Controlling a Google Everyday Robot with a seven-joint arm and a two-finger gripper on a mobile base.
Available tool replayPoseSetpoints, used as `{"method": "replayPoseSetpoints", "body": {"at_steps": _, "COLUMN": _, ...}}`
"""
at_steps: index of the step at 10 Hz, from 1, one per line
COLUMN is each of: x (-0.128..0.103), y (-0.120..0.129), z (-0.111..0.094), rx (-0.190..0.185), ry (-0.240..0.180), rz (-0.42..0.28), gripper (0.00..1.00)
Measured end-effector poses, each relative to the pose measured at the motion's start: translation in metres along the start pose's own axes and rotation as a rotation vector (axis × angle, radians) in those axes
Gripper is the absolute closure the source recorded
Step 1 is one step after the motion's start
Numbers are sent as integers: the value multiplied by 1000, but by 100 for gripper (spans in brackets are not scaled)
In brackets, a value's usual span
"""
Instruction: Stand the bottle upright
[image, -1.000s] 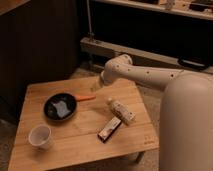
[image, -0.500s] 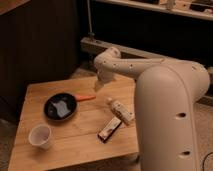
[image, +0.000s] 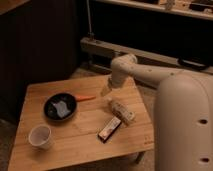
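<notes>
Your gripper (image: 106, 90) hangs over the back part of the wooden table (image: 75, 156), close to the tip of the orange handle on the black pan (image: 59, 107). Its fingers are spread apart with nothing in them. The bottle (image: 121, 110) lies on its side on the table, near the gripper and a little in front of it to the right, and the flat dark box (image: 110, 129) lies just in front of the bottle, while a white cup (image: 40, 136) stands near the front left corner, well apart from both.
</notes>
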Motion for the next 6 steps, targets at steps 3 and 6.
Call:
{"method": "replayPoseSetpoints", "body": {"at_steps": 3, "x": 4, "y": 7, "z": 8, "rx": -41, "ry": -28, "rz": -12, "gripper": 20}}
{"method": "replayPoseSetpoints", "body": {"at_steps": 6, "x": 4, "y": 23, "z": 23, "rx": -40, "ry": -26, "rz": -55, "gripper": 20}}
